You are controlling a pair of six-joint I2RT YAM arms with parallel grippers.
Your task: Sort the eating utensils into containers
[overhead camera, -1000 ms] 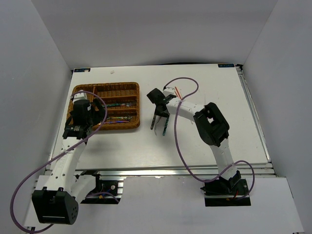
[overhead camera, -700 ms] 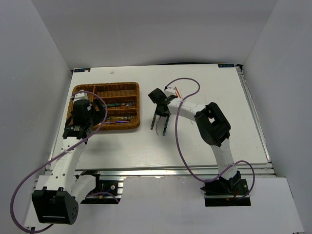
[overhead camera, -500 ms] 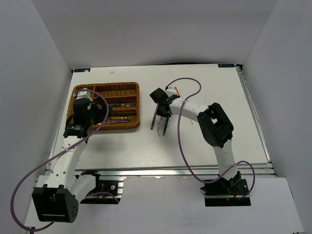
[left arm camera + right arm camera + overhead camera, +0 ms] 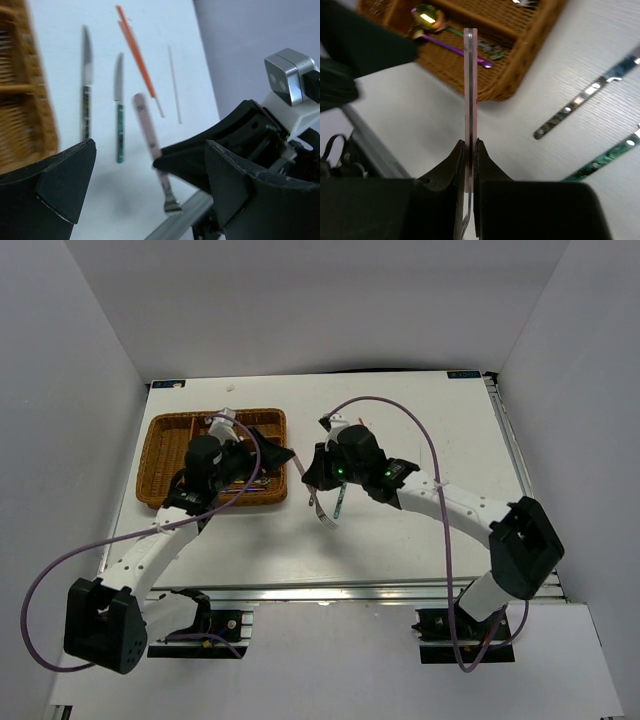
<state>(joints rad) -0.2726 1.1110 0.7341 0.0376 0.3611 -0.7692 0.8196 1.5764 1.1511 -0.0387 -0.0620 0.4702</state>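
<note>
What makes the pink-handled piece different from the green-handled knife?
The pink-handled piece is clamped in the right pincer, held above the table; the green-handled knife lies flat on it, untouched. One handle is pale pink, the other dark green. Both are slim cutlery outside the wicker tray.

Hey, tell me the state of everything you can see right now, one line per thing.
left gripper: open, empty
right gripper: shut on the pink-handled utensil
pink-handled utensil: clamped between the right gripper's fingers
knives: lying flat on the table, outside the wicker tray
red-orange chopsticks: lying together on the table
white stick: lying on the table
spoons: lying inside the wicker tray
</note>
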